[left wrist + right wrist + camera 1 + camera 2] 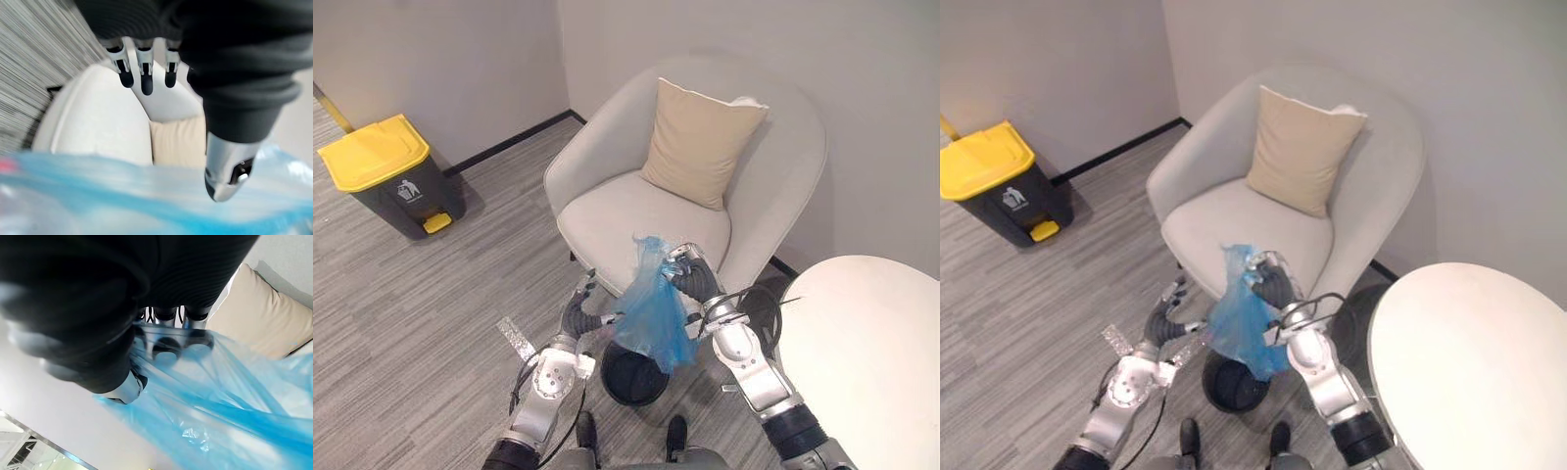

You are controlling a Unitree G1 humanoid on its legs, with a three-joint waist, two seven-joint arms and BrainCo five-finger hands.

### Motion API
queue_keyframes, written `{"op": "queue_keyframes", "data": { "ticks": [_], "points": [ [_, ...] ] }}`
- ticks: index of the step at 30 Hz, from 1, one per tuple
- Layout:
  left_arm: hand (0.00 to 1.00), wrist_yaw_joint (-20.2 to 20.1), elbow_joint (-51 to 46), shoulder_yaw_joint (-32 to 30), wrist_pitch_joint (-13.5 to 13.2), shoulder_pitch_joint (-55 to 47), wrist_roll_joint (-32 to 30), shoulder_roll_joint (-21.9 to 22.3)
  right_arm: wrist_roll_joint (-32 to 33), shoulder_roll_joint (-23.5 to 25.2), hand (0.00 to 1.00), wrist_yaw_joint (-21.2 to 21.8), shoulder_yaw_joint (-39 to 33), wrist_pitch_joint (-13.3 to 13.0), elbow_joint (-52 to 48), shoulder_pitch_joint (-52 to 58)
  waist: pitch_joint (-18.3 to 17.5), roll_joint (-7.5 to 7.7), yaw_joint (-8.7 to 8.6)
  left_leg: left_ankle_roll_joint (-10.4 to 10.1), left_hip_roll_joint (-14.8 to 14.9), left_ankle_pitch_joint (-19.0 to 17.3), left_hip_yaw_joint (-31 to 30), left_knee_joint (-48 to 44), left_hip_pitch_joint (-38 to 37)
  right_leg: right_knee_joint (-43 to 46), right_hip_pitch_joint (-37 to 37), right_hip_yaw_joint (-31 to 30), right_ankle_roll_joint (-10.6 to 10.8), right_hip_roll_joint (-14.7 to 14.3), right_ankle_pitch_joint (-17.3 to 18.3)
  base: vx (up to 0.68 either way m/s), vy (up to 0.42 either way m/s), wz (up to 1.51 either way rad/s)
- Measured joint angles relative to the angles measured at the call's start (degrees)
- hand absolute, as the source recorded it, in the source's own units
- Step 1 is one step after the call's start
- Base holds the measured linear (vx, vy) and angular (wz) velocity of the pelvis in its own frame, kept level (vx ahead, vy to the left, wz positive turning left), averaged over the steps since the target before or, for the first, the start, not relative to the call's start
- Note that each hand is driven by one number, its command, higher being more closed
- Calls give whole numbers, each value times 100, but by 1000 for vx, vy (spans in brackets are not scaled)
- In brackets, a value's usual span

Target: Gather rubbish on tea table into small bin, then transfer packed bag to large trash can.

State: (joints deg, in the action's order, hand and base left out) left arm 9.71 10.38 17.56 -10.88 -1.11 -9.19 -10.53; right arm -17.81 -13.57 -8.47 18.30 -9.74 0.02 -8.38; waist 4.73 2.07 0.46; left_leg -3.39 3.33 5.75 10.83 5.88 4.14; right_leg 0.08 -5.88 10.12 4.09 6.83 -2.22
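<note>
Pale walls (460, 59) meet grey striped carpet (411, 313); a cream armchair (607, 220) holds a beige cushion (700, 142); a white round table (862, 343) stands near it.
</note>
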Motion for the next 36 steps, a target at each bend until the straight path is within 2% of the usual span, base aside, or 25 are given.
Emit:
{"op": "queue_keyframes", "data": {
  "ticks": [7,9,18,30,36],
  "points": [
    [0,55,-80,274,10,63,-793,20,57,6,100,4,104,-6,-287,-22,-173,-82,-32,-15,42,-13,59,3,-37,-36,-9,-122,-21,-49,-57,-24,1,-8],
    [0,168,-81,322,37,80,-1112,17,246,10,100,5,201,-9,-376,-30,-241,-102,-40,-16,60,-11,60,4,-46,-38,-2,-128,-29,-60,-65,0,0,0],
    [0,260,-85,440,123,284,-1996,-9,772,201,100,192,481,-137,-418,-362,-307,-56,-58,-33,107,-2,111,6,-148,-120,97,-194,-65,-114,-131,-4,-2,-3],
    [0,236,-461,432,111,275,-2225,-258,762,-13,100,348,596,-156,-371,-421,-336,-39,-61,-41,120,-5,123,11,-137,-183,105,-221,-77,-137,-167,3,-1,-1],
    [0,78,-460,606,-9,275,-2224,-348,768,-9,100,390,513,-159,-365,-416,-365,4,-87,-41,120,-5,83,39,-130,-230,147,-170,-74,-138,-168,14,-1,3]
  ]
}}
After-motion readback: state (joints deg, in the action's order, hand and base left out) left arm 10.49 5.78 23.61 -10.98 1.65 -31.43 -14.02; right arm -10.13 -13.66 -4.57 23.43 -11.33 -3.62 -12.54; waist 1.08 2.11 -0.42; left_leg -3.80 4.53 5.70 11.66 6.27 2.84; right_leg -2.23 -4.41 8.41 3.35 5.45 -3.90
